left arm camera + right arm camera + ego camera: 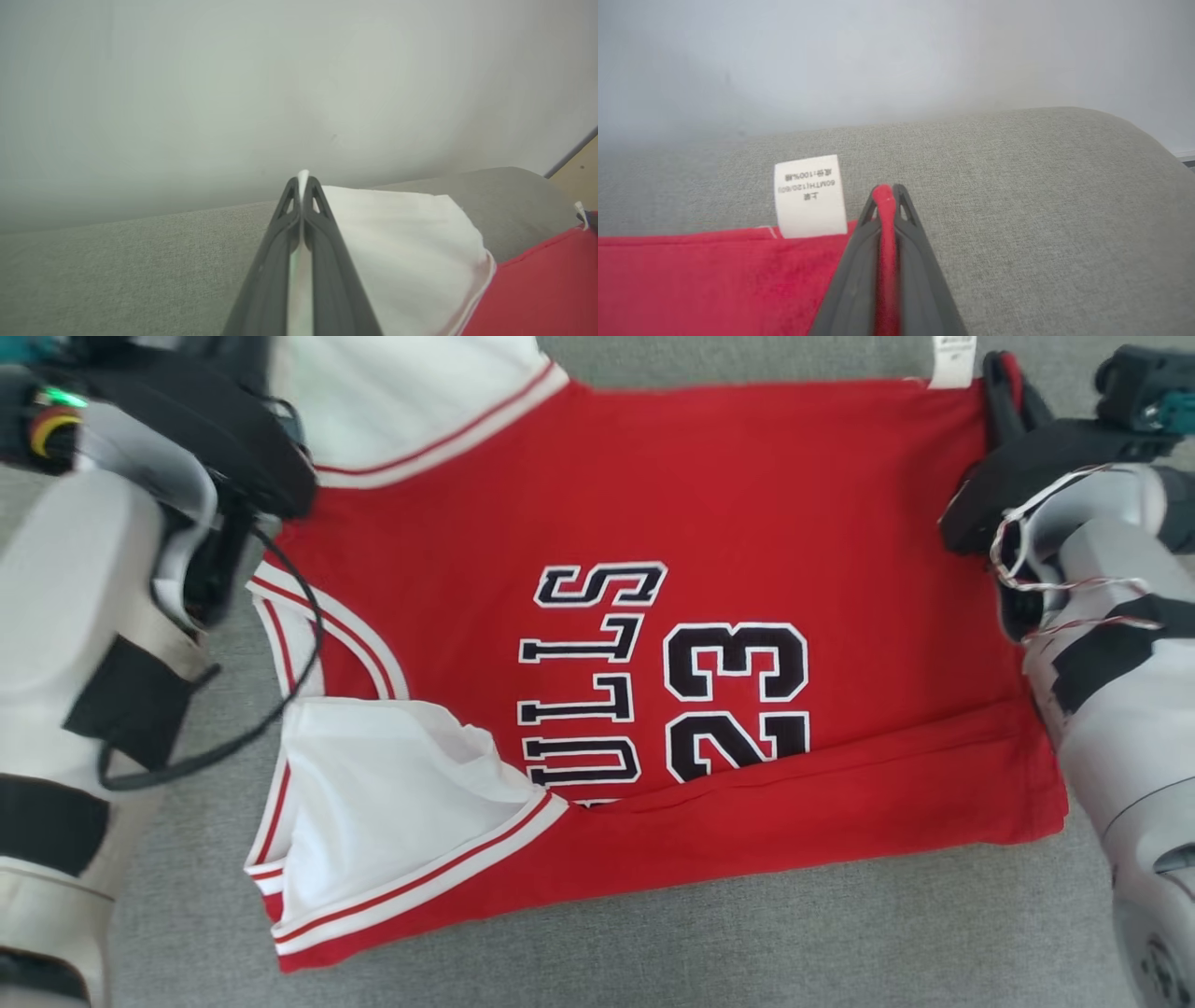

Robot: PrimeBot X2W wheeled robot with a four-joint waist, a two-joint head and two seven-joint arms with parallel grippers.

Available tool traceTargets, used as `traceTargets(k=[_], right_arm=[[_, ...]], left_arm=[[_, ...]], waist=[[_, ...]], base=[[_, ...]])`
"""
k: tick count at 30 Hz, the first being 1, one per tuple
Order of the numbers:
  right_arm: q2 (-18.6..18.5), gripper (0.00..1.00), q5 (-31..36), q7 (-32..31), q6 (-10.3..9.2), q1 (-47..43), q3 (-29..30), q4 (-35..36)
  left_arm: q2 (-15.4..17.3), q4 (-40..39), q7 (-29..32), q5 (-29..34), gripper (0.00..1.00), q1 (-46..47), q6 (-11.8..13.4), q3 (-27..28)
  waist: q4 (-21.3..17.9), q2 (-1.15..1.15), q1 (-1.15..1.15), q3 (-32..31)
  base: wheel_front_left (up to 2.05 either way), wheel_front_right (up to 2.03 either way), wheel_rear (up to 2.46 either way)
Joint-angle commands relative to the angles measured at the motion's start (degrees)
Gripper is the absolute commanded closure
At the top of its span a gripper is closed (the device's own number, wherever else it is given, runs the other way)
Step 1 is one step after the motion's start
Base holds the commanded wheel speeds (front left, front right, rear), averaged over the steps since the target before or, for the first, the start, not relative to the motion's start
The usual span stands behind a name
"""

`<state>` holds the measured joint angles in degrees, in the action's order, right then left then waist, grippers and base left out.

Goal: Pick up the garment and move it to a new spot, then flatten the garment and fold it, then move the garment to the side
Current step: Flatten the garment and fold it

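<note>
The garment [709, 523] is a red jersey with white sleeves and black "BULLS 23" lettering, spread on the grey cushion with its near long edge folded over. In the left wrist view my left gripper [302, 179] is shut on the white sleeve [411, 247], and white cloth shows between the fingers. Over in the right wrist view my right gripper [887, 191] is shut on the red hem corner, just right of a white care label [810, 196]. From the head, the left gripper's black body [233, 439] sits at the jersey's far left corner and the right gripper [1004, 392] at the far right corner.
Grey cushion [653, 933] surrounds the jersey, with a pale wall [233, 93] rising behind its far edge. A black cable [289, 691] loops from my left forearm over the jersey's collar area. A strip of wooden floor [581, 168] shows past the cushion's end.
</note>
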<state>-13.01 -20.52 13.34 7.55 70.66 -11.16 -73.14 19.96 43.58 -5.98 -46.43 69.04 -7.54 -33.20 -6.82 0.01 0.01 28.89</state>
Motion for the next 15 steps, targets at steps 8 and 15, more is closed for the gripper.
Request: traceTargets(k=[8, 15], right_arm=[[0.3, 1.0, -0.2, 1.8, -0.14, -6.8, 1.7, 1.7], [-0.7, 1.0, -1.0, 1.8, -0.14, -17.7, 3.8, 13.9]], left_arm=[[2.5, -5.0, -5.1, -3.9, 1.0, -7.7, 0.1, -3.5], [5.0, -12.9, -8.6, -4.3, 1.0, -18.0, 0.2, -3.7]], waist=[[1.1, -0.01, -0.01, -4.8], [1.7, -0.01, -0.01, -8.4]], base=[[0.0, 0.0, 0.0], [0.0, 0.0, 0.0]])
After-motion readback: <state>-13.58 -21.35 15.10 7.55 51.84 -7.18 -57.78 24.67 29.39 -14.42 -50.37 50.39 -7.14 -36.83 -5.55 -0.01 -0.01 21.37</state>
